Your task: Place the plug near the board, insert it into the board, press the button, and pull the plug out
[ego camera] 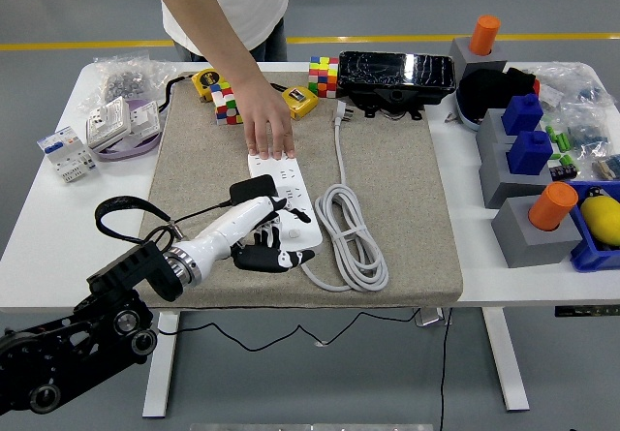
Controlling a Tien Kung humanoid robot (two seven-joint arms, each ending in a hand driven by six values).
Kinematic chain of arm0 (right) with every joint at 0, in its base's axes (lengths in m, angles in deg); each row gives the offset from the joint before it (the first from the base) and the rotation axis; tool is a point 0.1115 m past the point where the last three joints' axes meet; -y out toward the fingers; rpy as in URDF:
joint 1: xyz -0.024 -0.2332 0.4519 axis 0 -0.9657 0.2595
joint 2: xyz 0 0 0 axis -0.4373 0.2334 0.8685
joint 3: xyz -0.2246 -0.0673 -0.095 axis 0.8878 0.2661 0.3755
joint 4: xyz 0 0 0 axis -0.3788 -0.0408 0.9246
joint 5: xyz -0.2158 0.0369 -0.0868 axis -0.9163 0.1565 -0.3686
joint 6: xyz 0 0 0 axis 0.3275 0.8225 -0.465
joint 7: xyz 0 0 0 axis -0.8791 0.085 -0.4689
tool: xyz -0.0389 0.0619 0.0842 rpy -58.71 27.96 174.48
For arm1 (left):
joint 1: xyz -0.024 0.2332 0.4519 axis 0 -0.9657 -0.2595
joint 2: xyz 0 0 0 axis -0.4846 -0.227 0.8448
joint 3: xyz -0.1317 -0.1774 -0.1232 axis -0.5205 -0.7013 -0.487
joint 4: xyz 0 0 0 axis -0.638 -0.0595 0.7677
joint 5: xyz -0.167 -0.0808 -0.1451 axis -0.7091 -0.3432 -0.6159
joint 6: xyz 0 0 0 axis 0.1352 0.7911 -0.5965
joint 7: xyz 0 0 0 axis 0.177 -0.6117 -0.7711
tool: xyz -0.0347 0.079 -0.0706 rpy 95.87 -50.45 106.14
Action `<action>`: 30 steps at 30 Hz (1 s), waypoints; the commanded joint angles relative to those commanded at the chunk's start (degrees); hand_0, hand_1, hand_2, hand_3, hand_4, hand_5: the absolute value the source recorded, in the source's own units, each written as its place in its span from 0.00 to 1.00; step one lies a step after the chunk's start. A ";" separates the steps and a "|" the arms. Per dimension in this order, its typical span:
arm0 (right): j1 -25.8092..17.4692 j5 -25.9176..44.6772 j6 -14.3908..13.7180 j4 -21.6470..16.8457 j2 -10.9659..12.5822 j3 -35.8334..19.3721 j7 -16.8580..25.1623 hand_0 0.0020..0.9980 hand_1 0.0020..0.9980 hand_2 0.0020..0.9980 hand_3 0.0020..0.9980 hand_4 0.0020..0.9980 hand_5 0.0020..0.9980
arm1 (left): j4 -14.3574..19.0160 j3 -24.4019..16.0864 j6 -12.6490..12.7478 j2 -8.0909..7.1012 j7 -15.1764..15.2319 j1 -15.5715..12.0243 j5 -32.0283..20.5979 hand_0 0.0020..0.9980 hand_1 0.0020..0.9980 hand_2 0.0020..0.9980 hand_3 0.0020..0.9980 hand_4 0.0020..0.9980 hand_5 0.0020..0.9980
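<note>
The white power board lies on the tan mat, with its white cord coiled to its right. My left hand reaches in from the lower left over the board's near end. Its fingers are curled below the black plug, which sits at the top of the hand, at the board's left edge and seemingly out of the sockets. The plug's black cable loops off to the left. A person's hand presses flat on the board's far end.
Colourful cubes, a yellow tape measure and a black box lie at the back. Grey blocks with blue and orange pieces stand on the right. White sockets lie at the left.
</note>
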 joint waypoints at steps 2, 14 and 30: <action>0.00 0.01 0.00 -0.01 0.02 0.00 0.00 0.54 0.65 0.67 0.57 0.91 0.43 | 0.35 0.14 -1.17 -0.21 -1.88 -0.04 0.11 0.07 0.09 0.13 0.91 0.74 0.17; -0.03 0.11 0.04 0.08 0.09 0.34 -0.03 0.54 0.65 0.67 0.57 0.91 0.43 | -0.95 1.00 -3.78 0.01 -6.57 0.16 -0.02 0.06 0.08 0.12 0.88 0.74 0.17; 0.10 0.27 0.04 0.06 0.27 0.76 -0.04 0.54 0.65 0.67 0.57 0.91 0.43 | -4.51 2.66 -3.99 1.85 -7.91 1.35 0.54 0.06 0.08 0.12 0.87 0.74 0.17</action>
